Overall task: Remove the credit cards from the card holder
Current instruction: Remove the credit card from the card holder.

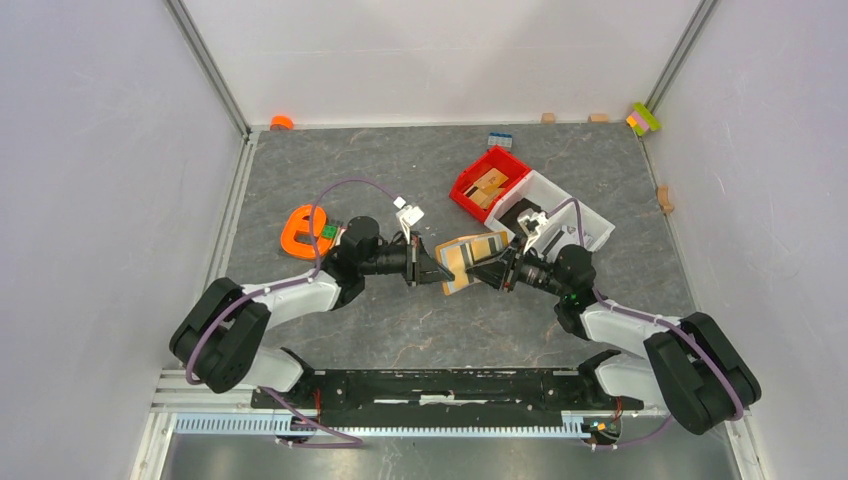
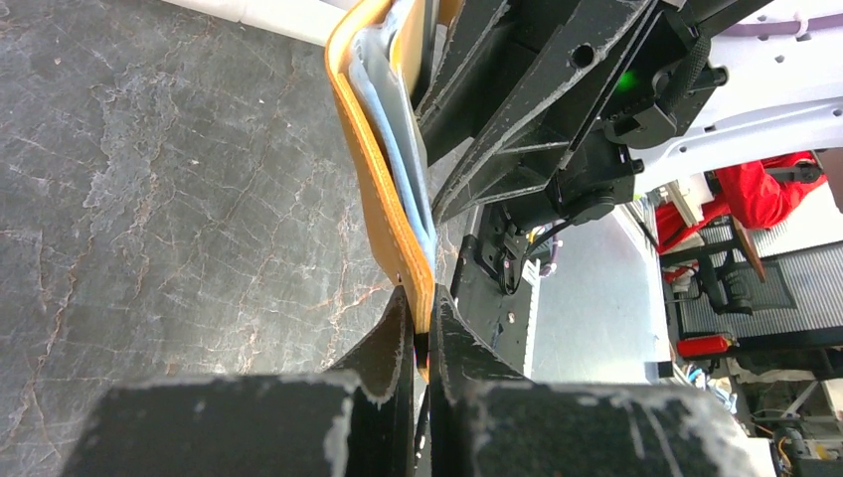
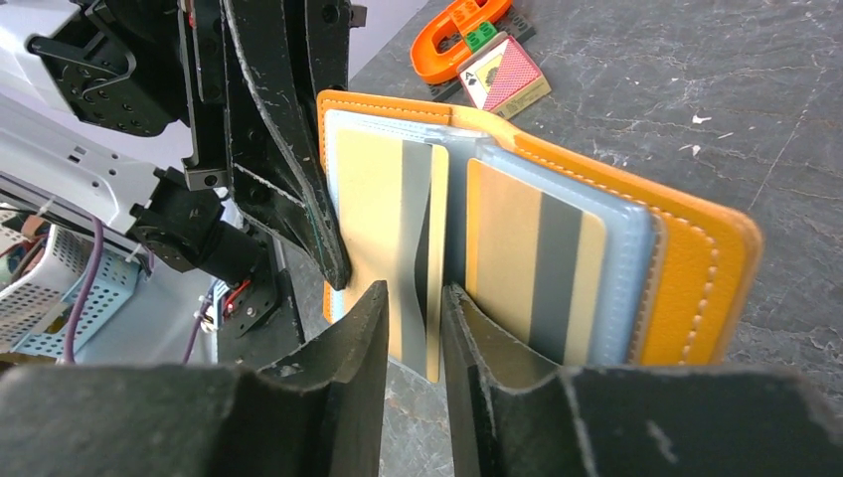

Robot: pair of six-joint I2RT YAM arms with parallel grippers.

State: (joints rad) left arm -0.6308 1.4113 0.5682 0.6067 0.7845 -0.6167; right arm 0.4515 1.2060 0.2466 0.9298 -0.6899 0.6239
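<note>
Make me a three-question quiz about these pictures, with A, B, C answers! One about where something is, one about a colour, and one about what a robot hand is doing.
1. Where is the card holder?
A. On a pile of books.
B. Between the left gripper and the right gripper.
C. Inside a drawer.

2. What colour is the card holder's outside?
A. Orange.
B. Green.
C. Purple.

3. What is the left gripper doing?
A. Standing wide open.
B. Holding a spoon.
C. Clamped shut on the card holder's edge.

Answers:
1 B: the top view shows it in the middle with a gripper at each side.
2 A: the right wrist view shows an orange stitched cover.
3 C: the left wrist view shows both fingers pressed on the orange edge.
</note>
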